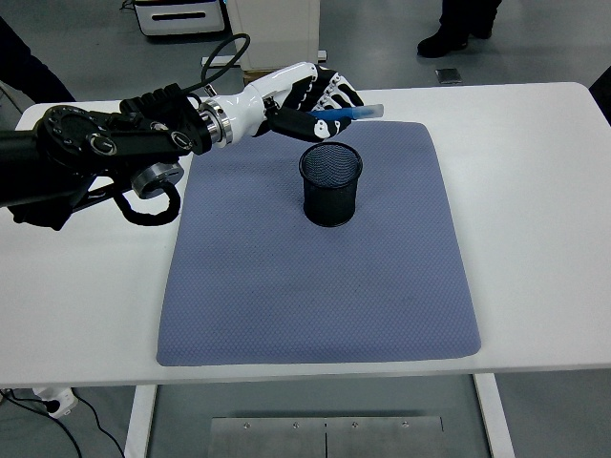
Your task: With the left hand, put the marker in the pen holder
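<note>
A: Looking down at the mat (315,305), there's the pen holder (331,184), mouth up.

B: And behind it the left hand (310,99) grips the marker (346,115), lying nearly flat, tip past the holder's far rim.

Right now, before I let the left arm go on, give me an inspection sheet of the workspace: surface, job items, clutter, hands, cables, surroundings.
Surface: white table, with a blue-grey textured mat lying flat on it.
Job's things: black mesh cylindrical pen holder upright on the mat; blue marker held near level, beyond the holder's rim, not inside.
Clutter: nothing seen.
Hands: left hand closed on the marker; right hand not in view.
Cables: black cable looping above the left arm; a cord near the floor at bottom left.
Surroundings: a person's shoes beyond the table; white equipment at top.
</note>
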{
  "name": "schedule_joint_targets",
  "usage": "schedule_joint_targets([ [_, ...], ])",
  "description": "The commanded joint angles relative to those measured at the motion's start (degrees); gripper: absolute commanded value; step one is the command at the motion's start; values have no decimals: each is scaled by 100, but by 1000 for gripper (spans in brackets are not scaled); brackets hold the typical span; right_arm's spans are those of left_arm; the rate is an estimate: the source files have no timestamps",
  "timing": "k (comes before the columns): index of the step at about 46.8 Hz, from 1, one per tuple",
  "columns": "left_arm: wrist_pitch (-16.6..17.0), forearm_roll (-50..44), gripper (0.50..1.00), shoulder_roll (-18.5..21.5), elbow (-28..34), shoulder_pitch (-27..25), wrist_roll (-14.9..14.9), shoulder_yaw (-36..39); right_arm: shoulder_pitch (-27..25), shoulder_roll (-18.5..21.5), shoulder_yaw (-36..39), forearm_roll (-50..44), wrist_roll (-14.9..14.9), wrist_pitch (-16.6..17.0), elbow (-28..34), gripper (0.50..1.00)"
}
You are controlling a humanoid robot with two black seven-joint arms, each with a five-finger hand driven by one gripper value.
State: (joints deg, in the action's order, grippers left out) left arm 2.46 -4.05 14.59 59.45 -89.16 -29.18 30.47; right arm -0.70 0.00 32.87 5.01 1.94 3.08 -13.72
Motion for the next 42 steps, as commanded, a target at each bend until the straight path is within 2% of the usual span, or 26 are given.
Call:
schedule_joint_targets([
  [1,0,-34,500,-9,-4,83,-9,-93,0,0,0,0,-1,0,1,1000],
  [31,0,-447,500,-44,-127,847,-62,-893,0,0,0,0,-1,0,1,1000],
  [42,-114,-605,500,-44,-188,1041,-105,-1086,0,0,0,0,-1,0,1,1000],
])
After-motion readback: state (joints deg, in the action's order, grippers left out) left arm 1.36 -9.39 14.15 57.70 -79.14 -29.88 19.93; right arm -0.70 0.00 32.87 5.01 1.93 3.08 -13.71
